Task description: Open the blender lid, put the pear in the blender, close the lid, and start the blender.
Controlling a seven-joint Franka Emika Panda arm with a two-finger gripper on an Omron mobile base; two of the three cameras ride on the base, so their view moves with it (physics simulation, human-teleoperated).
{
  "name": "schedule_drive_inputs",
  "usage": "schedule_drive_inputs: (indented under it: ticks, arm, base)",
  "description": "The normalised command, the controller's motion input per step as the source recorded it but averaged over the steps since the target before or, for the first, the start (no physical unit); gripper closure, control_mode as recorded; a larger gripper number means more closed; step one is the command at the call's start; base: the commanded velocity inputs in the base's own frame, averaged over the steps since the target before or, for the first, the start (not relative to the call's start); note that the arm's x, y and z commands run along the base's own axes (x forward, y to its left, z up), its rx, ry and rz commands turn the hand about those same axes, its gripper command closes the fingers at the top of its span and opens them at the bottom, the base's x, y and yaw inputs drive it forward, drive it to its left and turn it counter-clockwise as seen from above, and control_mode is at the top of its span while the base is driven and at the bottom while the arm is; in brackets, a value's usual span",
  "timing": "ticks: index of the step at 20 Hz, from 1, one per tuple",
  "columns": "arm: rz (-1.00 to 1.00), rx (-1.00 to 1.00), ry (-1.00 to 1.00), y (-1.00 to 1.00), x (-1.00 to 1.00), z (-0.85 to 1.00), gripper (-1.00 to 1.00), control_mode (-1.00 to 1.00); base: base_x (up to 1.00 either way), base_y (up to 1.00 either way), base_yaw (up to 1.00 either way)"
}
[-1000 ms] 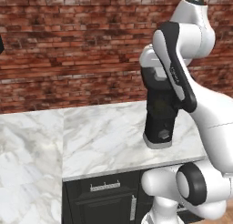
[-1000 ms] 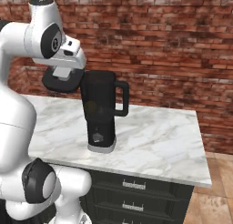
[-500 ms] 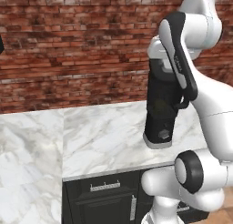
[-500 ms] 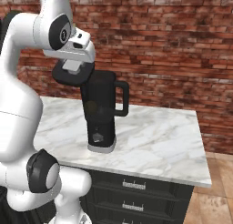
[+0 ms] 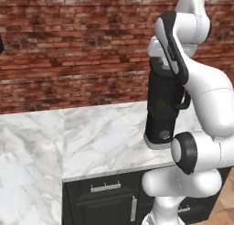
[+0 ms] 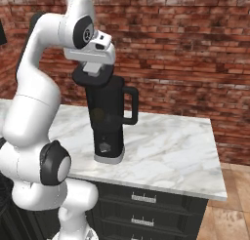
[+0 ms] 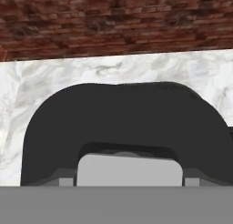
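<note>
Tabletop [image 5: 100,141] of white marble is seen with brick wall [image 5: 68,50] behind it. Blender [image 5: 162,114] is stood upright on the tabletop, toward the front edge, knob facing the base. In the right base view the blender's looped handle [image 6: 131,105] is seen on the right of the jar. Gripper [image 6: 93,74] is positioned just above the blender and a little to its left in the right base view, holding the blender lid [image 7: 123,127], which is off the jar. In the hand view the lid's light-grey cap [image 7: 129,170] is seen at the bottom centre, close to the camera. Fingers are closed on the lid. Pear is not made out beside the blender.

Step in hand is judged as lid closing. For a clean fit the lid should be centred over the jar and squared to its mouth. The lid should be lowered straight down onto the jar so the blender is not tipped or dragged across the tabletop.
</note>
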Motion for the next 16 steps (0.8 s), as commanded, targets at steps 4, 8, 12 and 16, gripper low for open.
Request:
schedule_drive_inputs:
  ticks: [4,8,12,16]
  arm:
    - [0.0,0.0,0.04,-0.17,0.46,0.01,1.0,-1.0]
    - [0.01,0.0,0.04,-0.3,0.31,0.0,1.0,-1.0]
    - [0.0,0.0,0.08,-0.16,0.34,0.0,1.0,-1.0]
    - [0.0,0.0,0.08,-0.12,0.38,0.0,1.0,-1.0]
  base:
    - [0.0,0.0,0.0]
    - [0.0,0.0,0.0]
    - [0.0,0.0,0.0]
    - [0.0,0.0,0.0]
